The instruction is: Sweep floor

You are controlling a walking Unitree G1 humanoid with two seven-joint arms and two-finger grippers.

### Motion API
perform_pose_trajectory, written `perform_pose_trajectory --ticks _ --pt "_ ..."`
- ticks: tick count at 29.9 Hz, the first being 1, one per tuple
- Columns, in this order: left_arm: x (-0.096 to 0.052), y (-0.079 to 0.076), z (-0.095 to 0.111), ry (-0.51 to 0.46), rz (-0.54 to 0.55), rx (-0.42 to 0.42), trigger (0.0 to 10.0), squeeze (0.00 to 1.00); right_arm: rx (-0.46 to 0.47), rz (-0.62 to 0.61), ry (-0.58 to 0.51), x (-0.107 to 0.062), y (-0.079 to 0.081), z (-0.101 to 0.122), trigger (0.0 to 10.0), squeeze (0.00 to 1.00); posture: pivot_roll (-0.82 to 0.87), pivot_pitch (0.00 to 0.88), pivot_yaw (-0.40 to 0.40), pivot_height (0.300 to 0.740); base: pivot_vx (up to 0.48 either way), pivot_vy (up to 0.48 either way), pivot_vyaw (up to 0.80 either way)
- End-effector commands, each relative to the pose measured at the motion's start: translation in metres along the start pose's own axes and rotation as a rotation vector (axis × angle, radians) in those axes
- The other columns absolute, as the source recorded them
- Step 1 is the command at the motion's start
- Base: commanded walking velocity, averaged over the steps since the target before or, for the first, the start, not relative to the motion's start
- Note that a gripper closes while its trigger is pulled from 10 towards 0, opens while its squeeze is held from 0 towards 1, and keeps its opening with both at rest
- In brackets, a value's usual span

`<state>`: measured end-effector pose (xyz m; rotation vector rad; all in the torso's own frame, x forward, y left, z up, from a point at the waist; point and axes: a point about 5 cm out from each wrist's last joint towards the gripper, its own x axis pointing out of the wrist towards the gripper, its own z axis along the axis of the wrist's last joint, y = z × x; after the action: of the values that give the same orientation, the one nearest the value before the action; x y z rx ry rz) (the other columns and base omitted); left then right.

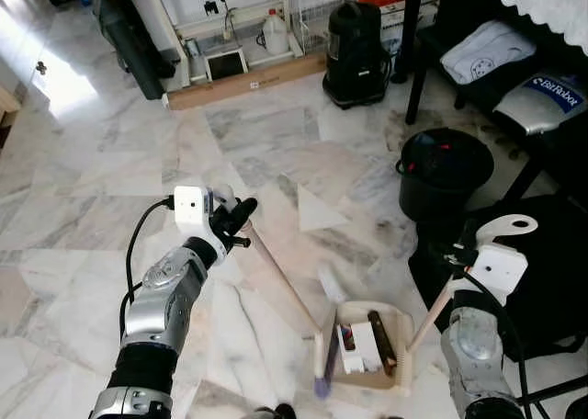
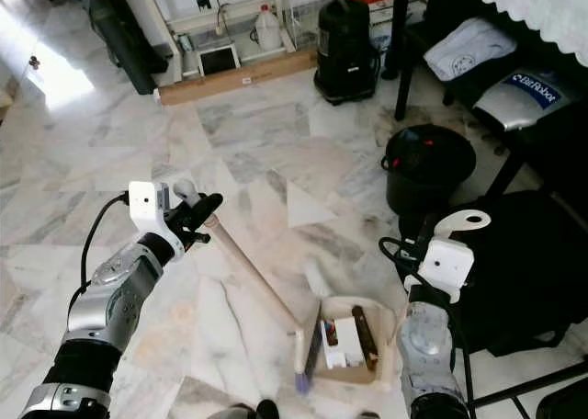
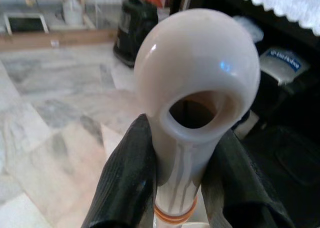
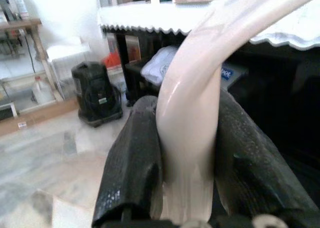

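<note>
The cream broom handle is clamped near its looped top by the left gripper, slanting down to the broom head on the marble floor. The dustpan handle is gripped by the right gripper. The dustpan, holding debris, rests beside the broom head, near a black bucket.

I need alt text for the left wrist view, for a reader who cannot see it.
The left tool's two black fingers clamp a cream broom handle just below its rounded end, which has a hanging hole. Behind, blurred, lie a marble floor and a black vacuum cleaner.
</note>
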<state>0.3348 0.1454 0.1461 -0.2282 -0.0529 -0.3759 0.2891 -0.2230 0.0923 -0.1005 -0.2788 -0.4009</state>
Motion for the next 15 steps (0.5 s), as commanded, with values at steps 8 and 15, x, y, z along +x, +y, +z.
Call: perform_pose_trajectory --ticks 8,15 --pt "-0.002 -0.001 0.013 -0.098 0.037 0.048 10.0 0.0 0.074 -0.015 -0.131 0.006 -0.005 0.039 10.0 0.0 -0.03 0.053 0.126 0.74 0.0 0.0 0.0" --pt "-0.003 0.004 0.024 -0.186 0.131 0.127 10.0 0.0 0.096 -0.013 -0.147 0.008 -0.004 0.052 10.0 0.0 -0.04 0.034 0.118 0.74 0.0 0.0 0.0"
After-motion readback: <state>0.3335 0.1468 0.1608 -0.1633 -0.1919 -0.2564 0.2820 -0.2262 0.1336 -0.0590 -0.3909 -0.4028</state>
